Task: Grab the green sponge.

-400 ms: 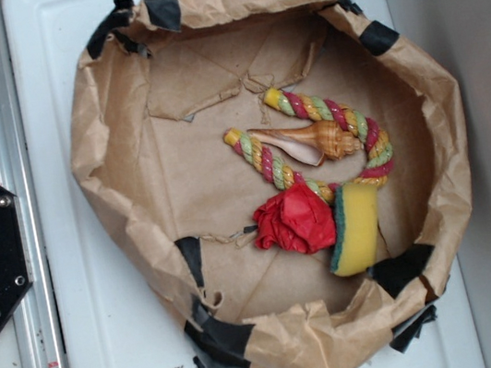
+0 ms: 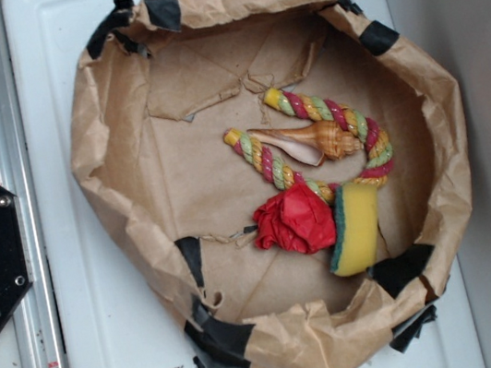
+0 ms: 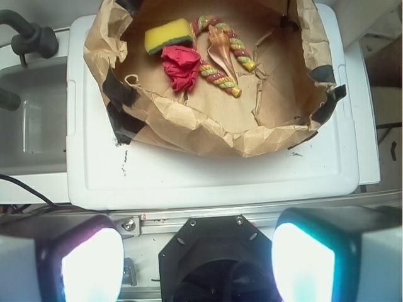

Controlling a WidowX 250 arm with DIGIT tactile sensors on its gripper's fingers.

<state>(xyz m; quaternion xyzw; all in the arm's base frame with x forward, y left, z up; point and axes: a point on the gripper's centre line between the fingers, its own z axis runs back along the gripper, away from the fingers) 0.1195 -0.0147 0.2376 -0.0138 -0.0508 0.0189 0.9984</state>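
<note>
end effector [image 3: 198,261]: released, empty, well back from paper-lined basket [image 2: 111,159] | green sponge [image 2: 357,227]: near basket's taped rim, touching red cloth [image 2: 295,220] | long axis roughly toward rim, scourer face toward cloth

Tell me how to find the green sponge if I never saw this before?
Look inside the brown paper nest on the white lid. Near one edge of its floor, beside the red cloth wad and the twisted rope, lies the green sponge. It is the only blocky yellow thing, with a dark green stripe along one side.

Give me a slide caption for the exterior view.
Green sponge beside a red cloth, rope and shell in a paper-lined basket, untouched.
</note>
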